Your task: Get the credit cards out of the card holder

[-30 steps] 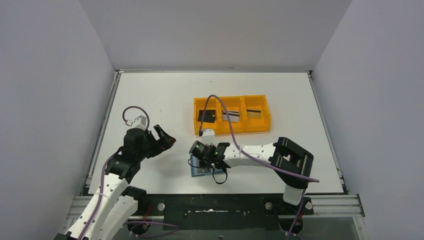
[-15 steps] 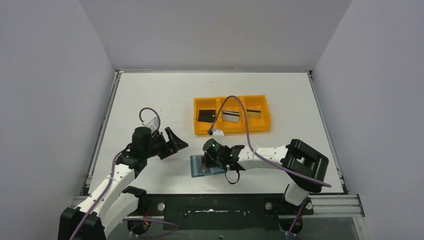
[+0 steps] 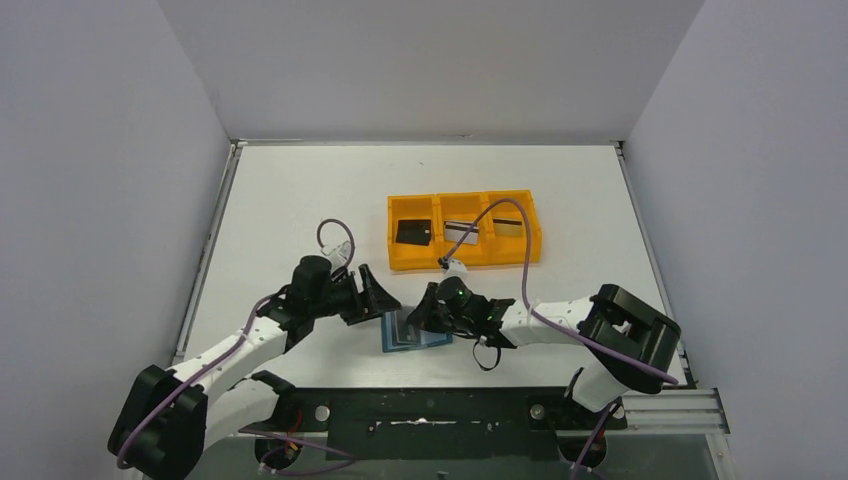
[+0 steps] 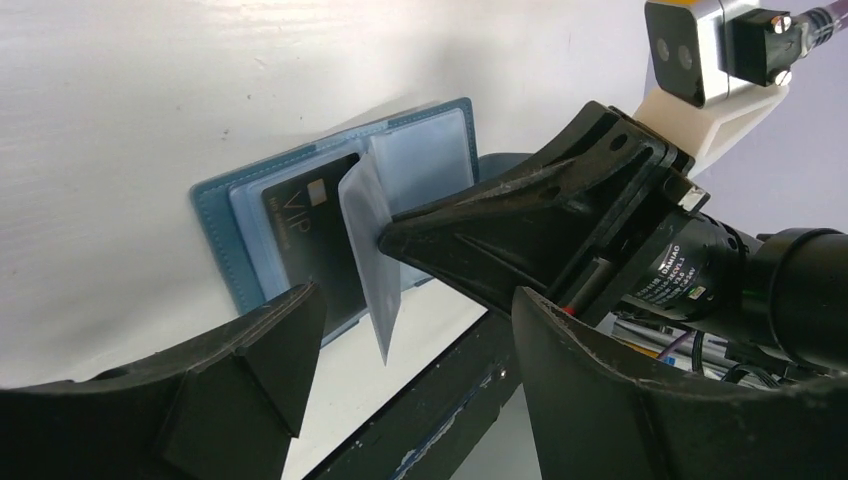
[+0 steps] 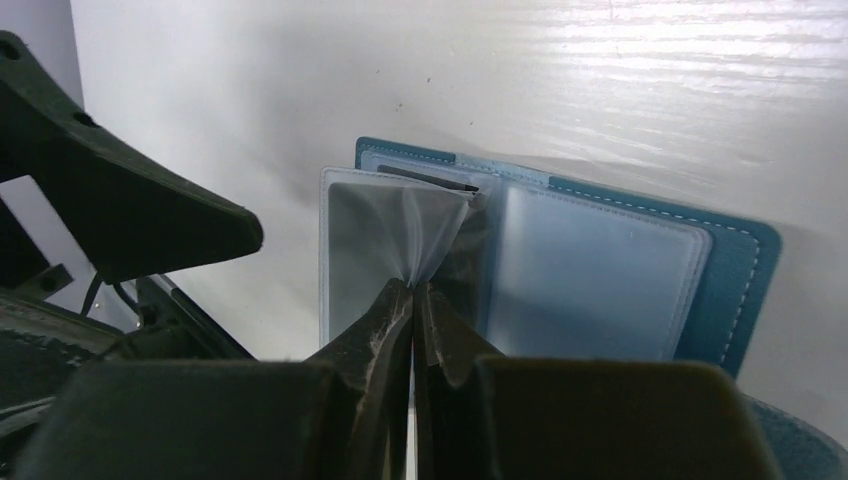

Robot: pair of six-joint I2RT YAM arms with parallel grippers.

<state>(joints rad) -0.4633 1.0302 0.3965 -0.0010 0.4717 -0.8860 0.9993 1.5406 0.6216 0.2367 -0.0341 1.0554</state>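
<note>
Teal card holder (image 3: 400, 338): lies open on the white counter (image 3: 300, 200) — orange tray (image 3: 465, 262) just beyond it.
Right pincer (image 5: 410, 292): reaches in from its right, pressed together on a clear sleeve (image 5: 370, 225) that stands up off it.
Left pincer (image 3: 383, 303): just left of it, spread, holding nothing.
Black card (image 4: 310, 215): in one of its pockets, beside the raised sleeve — "VIP" showing.
Loose cards (image 3: 462, 232): three, one per tray compartment.

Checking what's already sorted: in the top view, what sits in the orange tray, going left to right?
In the orange tray, one per compartment: black card → silver-grey striped card → gold striped card.
</note>
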